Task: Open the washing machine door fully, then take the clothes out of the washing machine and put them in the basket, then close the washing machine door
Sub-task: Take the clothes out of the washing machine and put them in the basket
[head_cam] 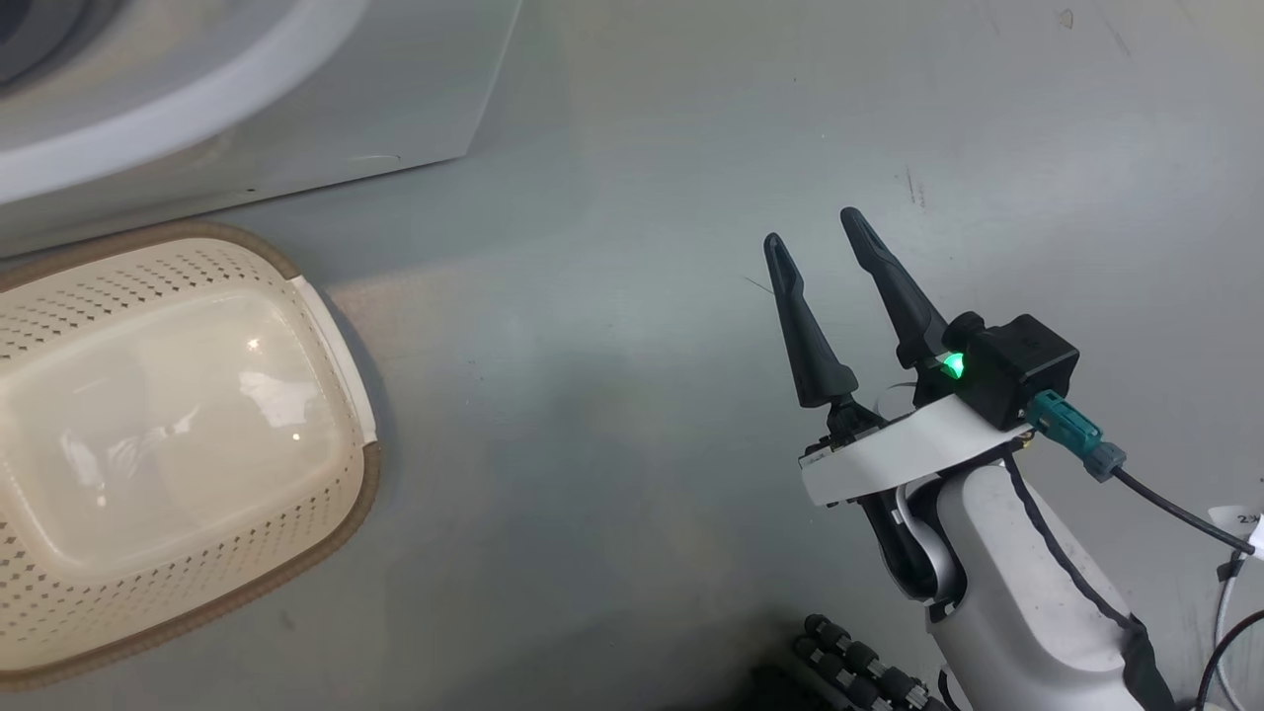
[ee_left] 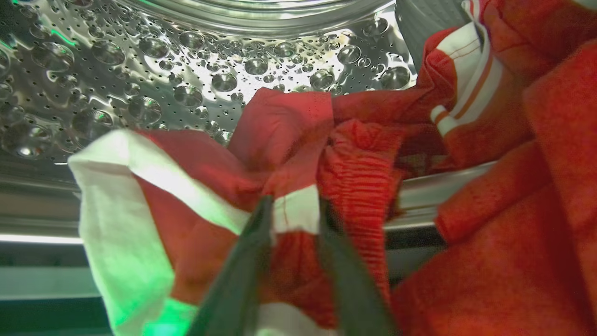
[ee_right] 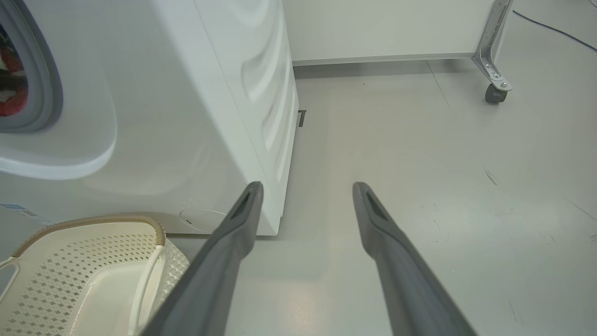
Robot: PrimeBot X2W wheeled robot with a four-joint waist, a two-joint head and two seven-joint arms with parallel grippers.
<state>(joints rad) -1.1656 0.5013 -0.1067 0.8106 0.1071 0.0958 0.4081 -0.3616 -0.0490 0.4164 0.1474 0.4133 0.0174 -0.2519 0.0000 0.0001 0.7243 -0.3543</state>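
Note:
Inside the washing machine's steel drum (ee_left: 186, 84), my left gripper (ee_left: 296, 205) is closing its two fingers around a fold of the red clothes (ee_left: 364, 158) with white trim. More red fabric fills the right side. The white washing machine (ee_right: 186, 93) also shows in the right wrist view, with a bit of the clothes (ee_right: 11, 88) in its opening. The cream basket (head_cam: 336, 513) stands empty on the floor before it, its rim (ee_right: 93, 221) low on the left. My right gripper (head_cam: 815, 227) hovers open over the bare floor, right of the basket (ee_right: 308, 186). The washing machine door is out of view.
A grey floor stretches right of the machine. A caster on a metal leg (ee_right: 495, 93) stands at the far right by a white wall panel. Cables (head_cam: 1185, 513) run off my right wrist.

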